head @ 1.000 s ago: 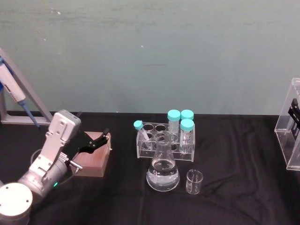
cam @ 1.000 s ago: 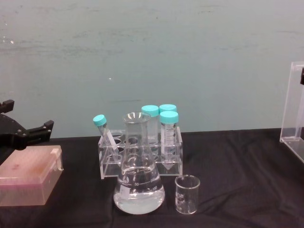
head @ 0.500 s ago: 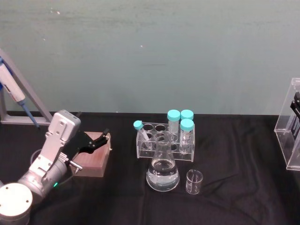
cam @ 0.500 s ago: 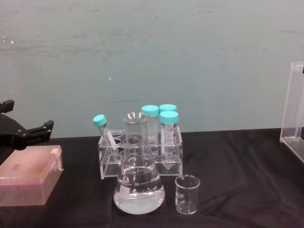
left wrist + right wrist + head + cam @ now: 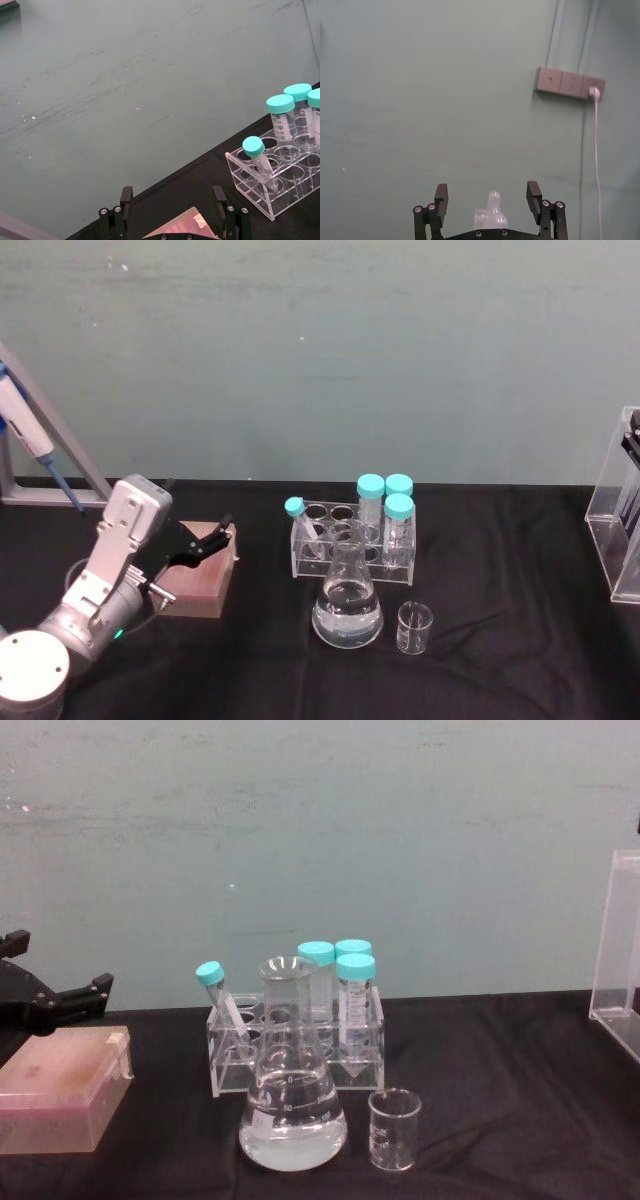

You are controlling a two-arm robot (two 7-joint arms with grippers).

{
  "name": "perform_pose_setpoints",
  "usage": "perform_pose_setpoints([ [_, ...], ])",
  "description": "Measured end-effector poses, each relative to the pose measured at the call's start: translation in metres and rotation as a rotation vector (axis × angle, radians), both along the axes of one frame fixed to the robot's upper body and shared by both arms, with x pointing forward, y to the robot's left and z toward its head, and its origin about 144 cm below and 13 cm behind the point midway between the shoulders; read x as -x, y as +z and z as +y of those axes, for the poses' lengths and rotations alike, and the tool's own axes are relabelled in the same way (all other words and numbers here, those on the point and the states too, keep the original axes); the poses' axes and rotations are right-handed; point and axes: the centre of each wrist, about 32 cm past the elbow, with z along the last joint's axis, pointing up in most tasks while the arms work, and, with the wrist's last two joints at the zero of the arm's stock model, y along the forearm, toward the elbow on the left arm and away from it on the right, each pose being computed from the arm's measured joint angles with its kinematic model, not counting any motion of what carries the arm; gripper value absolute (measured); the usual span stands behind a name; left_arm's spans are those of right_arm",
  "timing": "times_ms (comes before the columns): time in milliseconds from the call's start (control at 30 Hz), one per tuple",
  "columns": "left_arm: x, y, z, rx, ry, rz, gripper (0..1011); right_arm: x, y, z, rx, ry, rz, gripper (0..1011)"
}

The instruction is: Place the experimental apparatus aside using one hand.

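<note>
A conical flask [image 5: 347,607] of clear liquid stands mid-table, and a small glass beaker [image 5: 415,628] sits just right of it. Both also show close up in the chest view, flask [image 5: 292,1105] and beaker [image 5: 394,1130]. A tall clear acrylic stand [image 5: 626,510] occupies the far right edge. My left gripper [image 5: 217,537] hovers open over a pink box [image 5: 200,575] at the left, well away from the glassware. In the right wrist view my right gripper [image 5: 487,190] is open and faces the green wall, with a blurred clear shape low between its fingers.
A clear rack [image 5: 353,545] with teal-capped tubes stands just behind the flask. A pipette holder [image 5: 35,445] leans at the far left. The pink box [image 5: 58,1105] lies front left. Bare black cloth lies between the beaker and the acrylic stand [image 5: 616,955].
The dark gripper part at the far right, by the acrylic stand, has risen higher. The left arm and the glassware have not moved.
</note>
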Motion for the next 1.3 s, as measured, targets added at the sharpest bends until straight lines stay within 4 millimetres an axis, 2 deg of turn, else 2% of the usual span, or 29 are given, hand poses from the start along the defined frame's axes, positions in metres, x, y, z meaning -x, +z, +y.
perform_pose_setpoints([
  [200,0.0,0.0,0.0,0.0,0.0,0.0,1000,-0.003,0.004,0.001,0.03,0.048,-0.036,1003],
  [633,0.0,0.0,0.0,0.0,0.0,0.0,1000,-0.013,0.009,0.007,0.072,0.277,-0.073,1003],
  [1300,0.0,0.0,0.0,0.0,0.0,0.0,1000,-0.027,-0.007,0.009,0.104,0.63,0.004,1003],
])
